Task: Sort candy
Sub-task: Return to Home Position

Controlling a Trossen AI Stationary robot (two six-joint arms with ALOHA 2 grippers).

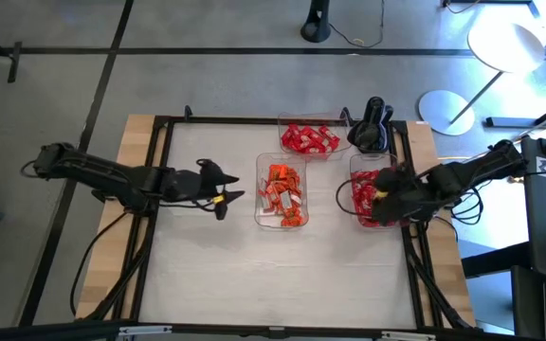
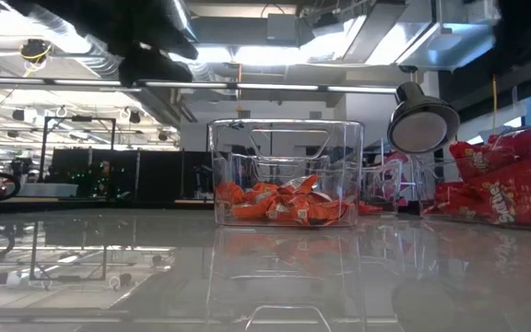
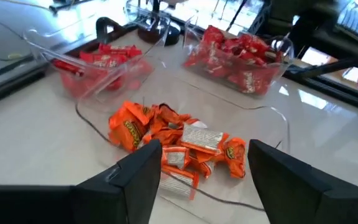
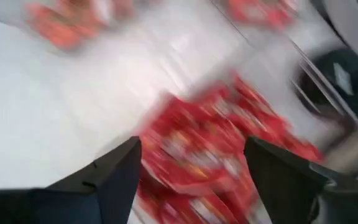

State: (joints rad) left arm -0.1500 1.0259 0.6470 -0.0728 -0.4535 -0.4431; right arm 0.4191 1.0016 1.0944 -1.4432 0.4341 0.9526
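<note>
Red candy [image 1: 361, 188] under right pincer [image 4: 191, 143], parted, seemingly empty, left pincer [image 3: 204, 146] parted, empty, beside clear tray [image 1: 260, 216]

light: bright | src: ceiling strips [image 2: 247, 55], lamp [image 1: 505, 43] | glare: glossy table [image 2: 109, 267] | shadows: faint

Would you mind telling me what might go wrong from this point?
The right gripper hangs open well above the red candy heaped in the right tray; coming down, a finger might clip the rim or flick candy out. The left gripper closely faces the middle tray of orange candy; any forward swing might shove it.
</note>
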